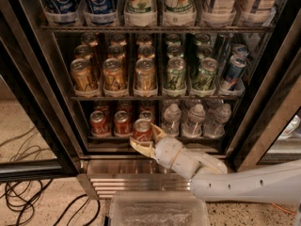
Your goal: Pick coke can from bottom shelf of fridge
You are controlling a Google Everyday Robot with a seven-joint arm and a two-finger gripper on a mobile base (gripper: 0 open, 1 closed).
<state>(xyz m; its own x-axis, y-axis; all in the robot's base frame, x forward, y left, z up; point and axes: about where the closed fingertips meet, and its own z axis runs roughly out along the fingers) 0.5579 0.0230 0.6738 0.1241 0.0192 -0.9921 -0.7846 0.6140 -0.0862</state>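
My gripper [146, 138] is shut on a red coke can [142, 130] and holds it at the front rail of the bottom shelf [108, 137] of the fridge [56, 102]. The can stands upright between the pale fingers [141, 148]. Two more red coke cans [99, 123] stand to its left on the same shelf, with further red cans behind them. My white arm reaches in from the lower right.
Clear water bottles [194, 119] fill the right half of the bottom shelf. Orange-gold cans [114, 74] and green-silver cans [176, 73] stand on the shelf above. A clear plastic bin [157, 211] sits on the floor in front. Black cables [28, 199] lie at the lower left.
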